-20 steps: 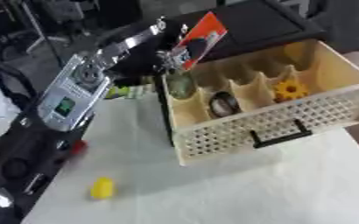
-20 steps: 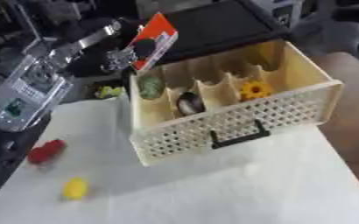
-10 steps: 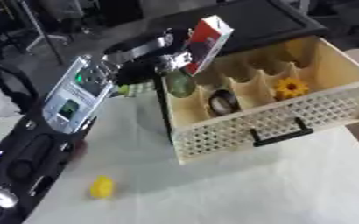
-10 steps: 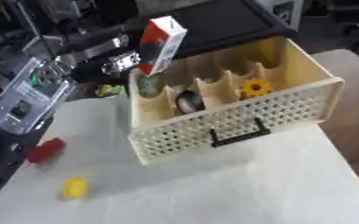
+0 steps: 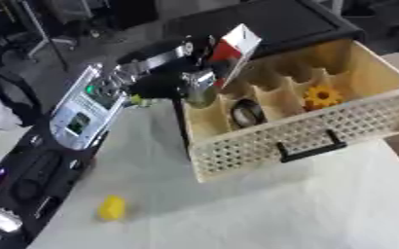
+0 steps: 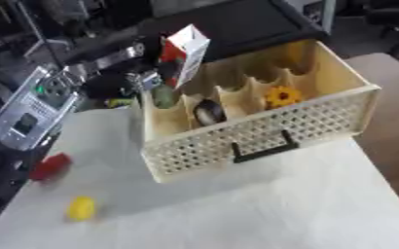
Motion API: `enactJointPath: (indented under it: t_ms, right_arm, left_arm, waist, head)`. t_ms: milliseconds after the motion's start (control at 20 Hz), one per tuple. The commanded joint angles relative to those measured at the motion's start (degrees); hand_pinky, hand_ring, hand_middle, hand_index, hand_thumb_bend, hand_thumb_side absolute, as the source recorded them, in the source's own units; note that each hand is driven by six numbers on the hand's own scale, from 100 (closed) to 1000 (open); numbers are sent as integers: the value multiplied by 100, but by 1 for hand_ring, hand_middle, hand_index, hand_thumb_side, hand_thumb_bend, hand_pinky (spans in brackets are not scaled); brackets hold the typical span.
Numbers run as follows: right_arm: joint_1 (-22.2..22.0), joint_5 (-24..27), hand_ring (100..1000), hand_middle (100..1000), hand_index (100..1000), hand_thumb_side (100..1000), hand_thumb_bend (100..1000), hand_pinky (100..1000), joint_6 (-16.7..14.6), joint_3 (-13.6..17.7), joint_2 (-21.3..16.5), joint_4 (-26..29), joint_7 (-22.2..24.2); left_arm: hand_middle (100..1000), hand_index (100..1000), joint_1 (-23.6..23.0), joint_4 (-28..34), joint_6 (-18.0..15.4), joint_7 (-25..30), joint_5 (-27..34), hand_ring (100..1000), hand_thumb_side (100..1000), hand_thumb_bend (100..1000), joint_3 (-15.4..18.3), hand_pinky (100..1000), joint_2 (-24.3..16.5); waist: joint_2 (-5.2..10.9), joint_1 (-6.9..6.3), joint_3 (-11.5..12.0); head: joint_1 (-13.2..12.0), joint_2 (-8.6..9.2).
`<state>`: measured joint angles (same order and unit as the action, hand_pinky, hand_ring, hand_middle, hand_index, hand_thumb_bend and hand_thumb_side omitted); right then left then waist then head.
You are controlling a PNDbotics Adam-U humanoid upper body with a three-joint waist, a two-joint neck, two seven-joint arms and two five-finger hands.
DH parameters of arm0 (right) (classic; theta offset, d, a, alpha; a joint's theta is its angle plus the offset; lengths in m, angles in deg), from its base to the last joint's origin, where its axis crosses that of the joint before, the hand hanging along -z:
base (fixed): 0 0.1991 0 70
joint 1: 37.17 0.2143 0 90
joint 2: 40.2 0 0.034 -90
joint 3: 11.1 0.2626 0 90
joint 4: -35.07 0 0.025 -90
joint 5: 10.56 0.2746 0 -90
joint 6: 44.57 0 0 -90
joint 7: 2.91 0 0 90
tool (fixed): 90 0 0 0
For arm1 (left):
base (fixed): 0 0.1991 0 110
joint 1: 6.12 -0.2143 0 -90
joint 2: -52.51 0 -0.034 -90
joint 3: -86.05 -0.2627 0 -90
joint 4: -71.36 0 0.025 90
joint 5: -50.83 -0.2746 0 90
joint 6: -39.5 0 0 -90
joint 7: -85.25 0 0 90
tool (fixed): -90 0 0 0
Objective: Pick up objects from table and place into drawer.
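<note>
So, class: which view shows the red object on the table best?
The right eye view: the red object lies whole beside the left arm, above the yellow object. The left eye view shows none of it.

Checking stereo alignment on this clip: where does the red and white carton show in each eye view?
Left eye view: the red and white carton sits upper centre, tilted over the drawer's back left corner, at the left hand.
Right eye view: the carton sits upper left of centre.
Shared landmark: the drawer's black handle.

White table [image 6: 262, 204], yellow object [image 6: 81, 208], drawer [image 6: 262, 131]
</note>
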<state>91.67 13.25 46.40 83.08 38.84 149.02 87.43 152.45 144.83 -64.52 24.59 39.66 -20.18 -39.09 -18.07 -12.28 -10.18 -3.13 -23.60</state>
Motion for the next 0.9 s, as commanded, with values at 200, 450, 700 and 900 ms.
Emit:
enactJointPath:
  t_ms: [200, 450, 700, 900]
  right_arm:
    - [102, 39, 706, 382, 715, 1000, 100, 724, 65, 20, -46, 64, 27]
    - [110, 48, 706, 380, 712, 1000, 100, 724, 96, 14, -31, 64, 54]
    - [104, 34, 707, 379, 711, 1000, 100, 723, 128, 22, -20, 64, 68]
    - [98, 28, 707, 378, 710, 1000, 100, 724, 140, 26, -8, 64, 70]
  left_arm:
    - [941, 1000, 129, 44, 103, -655, -423, 868, 556, 100, 106, 696, -109]
    - [937, 1000, 137, -11, 175, -1131, -762, 863, 268, 100, 118, 689, -107]
    - [931, 1000, 125, -50, 150, -1260, -891, 864, 262, 100, 90, 691, -112]
    - [923, 1000, 120, -14, 157, -1237, -873, 858, 261, 100, 80, 683, -109]
  waist:
    - [89, 30, -10]
    - [76, 6, -43]
    - [73, -6, -46]
    - [77, 2, -42]
  head:
    - [-18, -5]
    - [-32, 4]
    - [-28, 6]
    - [-31, -10]
